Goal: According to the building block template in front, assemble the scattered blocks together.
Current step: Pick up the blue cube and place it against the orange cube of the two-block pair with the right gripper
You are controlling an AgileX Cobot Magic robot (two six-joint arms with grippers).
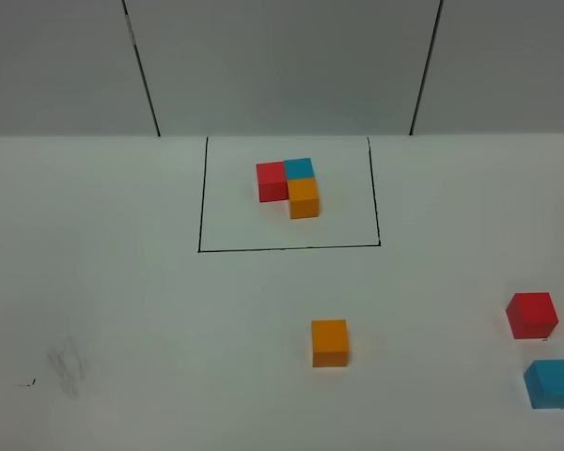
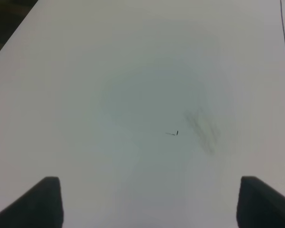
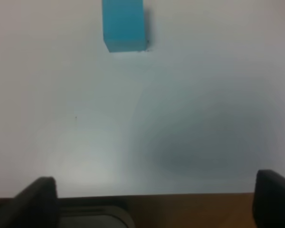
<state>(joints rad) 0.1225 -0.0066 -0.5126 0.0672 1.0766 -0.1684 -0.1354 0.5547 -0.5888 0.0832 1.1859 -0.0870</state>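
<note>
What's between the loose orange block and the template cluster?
Between the loose orange block and the template cluster: only the front line of the black outline and bare table. Shown in the exterior high view.

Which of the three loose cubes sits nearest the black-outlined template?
The orange cube. It lies alone in front of the outlined template, while the red cube and the blue cube sit together at the far right edge.
</note>
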